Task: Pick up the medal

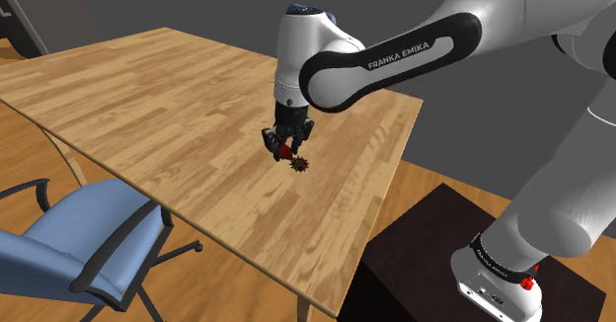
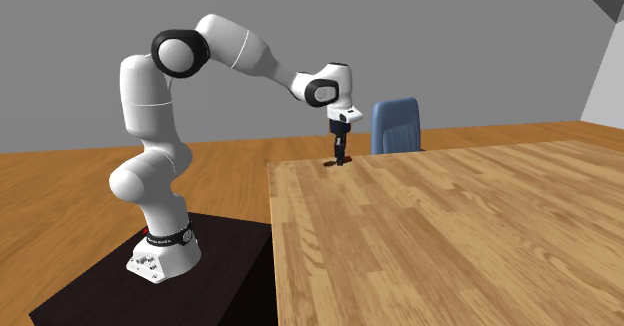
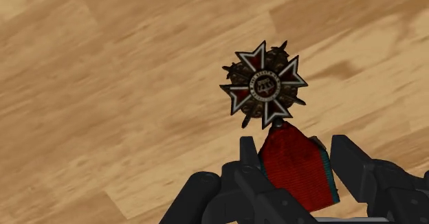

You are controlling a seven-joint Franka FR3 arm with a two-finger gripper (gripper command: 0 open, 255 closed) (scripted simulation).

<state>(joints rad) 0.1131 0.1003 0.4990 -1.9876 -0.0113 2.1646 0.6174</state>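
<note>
Stretching beneath grey walls (image 2: 450,34), plank table (image 1: 148,103), claw (image 3: 294,144) clamped on red ribbon (image 3: 297,178) of medal (image 3: 265,85), blue chair (image 1: 89,233), wood floor (image 2: 70,179).

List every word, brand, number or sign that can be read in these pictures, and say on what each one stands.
"FRANKA EMIKA": white letters on the dark cover of the arm's link, in the shoulder view.
Lettering around the centre of the medal: too small to read.
Pale marks on the dark ring above the arm's foot: too small to read.
</note>
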